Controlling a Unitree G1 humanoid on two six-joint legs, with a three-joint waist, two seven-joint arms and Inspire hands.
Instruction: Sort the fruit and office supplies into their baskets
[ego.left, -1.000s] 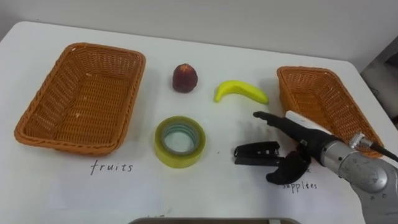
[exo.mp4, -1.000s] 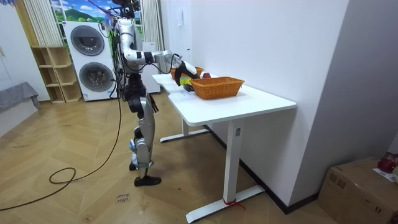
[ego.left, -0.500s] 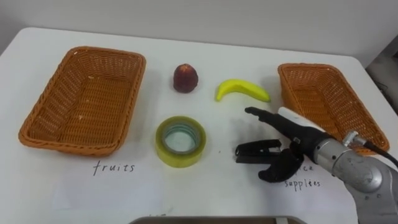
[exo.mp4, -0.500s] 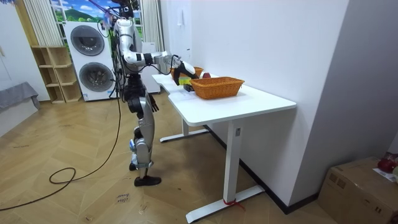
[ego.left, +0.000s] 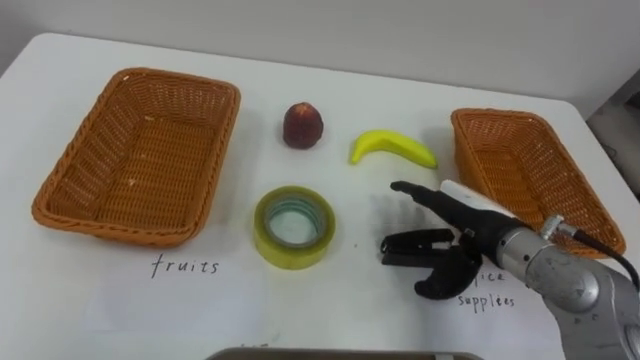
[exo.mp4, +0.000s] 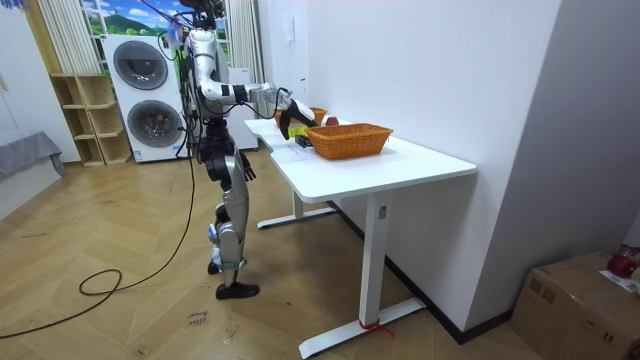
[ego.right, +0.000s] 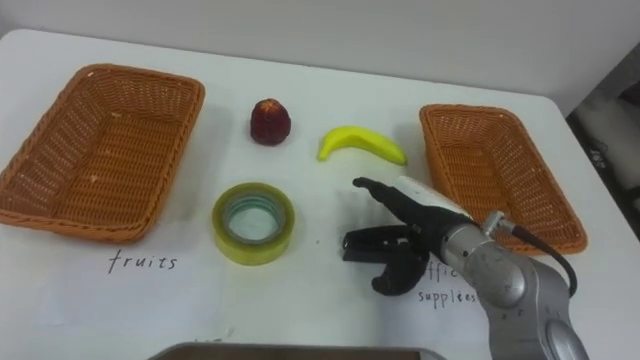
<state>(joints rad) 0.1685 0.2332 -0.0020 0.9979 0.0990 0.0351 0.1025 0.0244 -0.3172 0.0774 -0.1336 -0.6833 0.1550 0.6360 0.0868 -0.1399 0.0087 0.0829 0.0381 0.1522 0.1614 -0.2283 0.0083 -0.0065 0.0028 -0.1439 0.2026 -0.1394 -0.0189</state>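
One right hand (ego.left: 468, 232), spread open, brackets a black office item (ego.left: 415, 243) on the bench (ego.left: 350, 295). Nothing is gripped.

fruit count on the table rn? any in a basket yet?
2. The red fruit lies on the table right of the left basket's far end; the banana lies further right, near the right basket. Neither is in a basket; none looks hidden.

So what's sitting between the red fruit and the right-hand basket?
The banana lies there, touching neither the red fruit nor the right-hand basket, as the left eye view shows.
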